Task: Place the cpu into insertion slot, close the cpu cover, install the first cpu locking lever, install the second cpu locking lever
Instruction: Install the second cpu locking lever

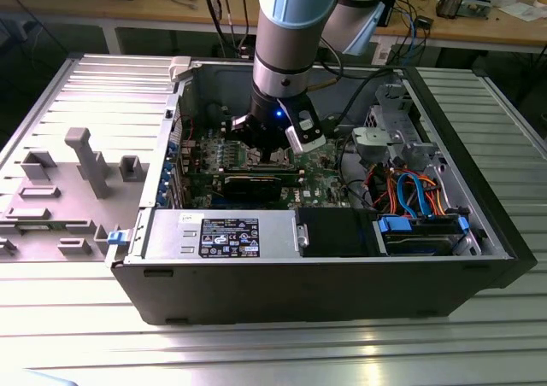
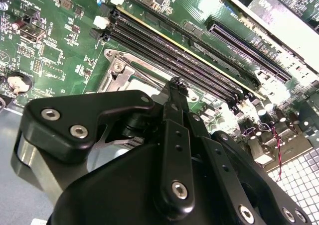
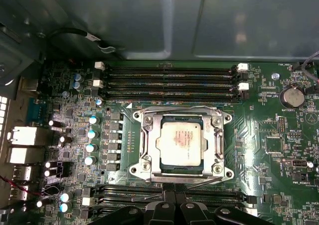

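The cpu lies flat in the insertion slot, silvery top face up. The cpu cover is down over it and frames the chip. One thin wire locking lever runs along the socket's far edge. Another lever lies slanted at the near edge. My gripper is shut, with its black fingertips together at that near edge of the socket, close to the wire lever. In the exterior view the gripper reaches down into the open computer case over the motherboard.
Long black memory slots flank the socket on two sides. A black graphics card lies in front of the gripper, beside the power supply. A drive cage and cables fill the exterior view's right. A grey fixture tray sits outside, left.
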Action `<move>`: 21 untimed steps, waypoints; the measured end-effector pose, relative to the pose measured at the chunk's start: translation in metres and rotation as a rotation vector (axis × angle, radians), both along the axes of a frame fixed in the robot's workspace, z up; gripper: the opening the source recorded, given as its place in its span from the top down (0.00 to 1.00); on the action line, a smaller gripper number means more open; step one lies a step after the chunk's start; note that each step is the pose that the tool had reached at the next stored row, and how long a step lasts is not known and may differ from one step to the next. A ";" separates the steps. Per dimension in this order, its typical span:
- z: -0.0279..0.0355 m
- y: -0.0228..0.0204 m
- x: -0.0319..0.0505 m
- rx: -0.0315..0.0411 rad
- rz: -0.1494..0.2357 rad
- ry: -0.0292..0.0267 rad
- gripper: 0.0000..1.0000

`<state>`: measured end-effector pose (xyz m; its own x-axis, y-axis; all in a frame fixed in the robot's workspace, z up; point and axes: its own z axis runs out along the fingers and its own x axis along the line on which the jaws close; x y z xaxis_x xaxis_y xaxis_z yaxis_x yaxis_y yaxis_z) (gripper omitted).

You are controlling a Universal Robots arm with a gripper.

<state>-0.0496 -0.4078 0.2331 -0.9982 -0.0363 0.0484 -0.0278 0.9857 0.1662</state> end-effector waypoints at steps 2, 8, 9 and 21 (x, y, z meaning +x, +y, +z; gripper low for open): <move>0.0000 0.0000 0.0000 0.0001 0.000 0.0000 0.89; -0.0026 -0.0004 -0.0003 0.0079 0.047 0.0018 0.89; -0.0047 -0.0004 -0.0003 0.0087 0.049 0.0019 0.89; -0.0127 -0.0107 -0.0109 0.0426 0.035 0.0040 0.89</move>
<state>-0.0605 -0.4185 0.2204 -0.9961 -0.0732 0.0501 -0.0612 0.9762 0.2082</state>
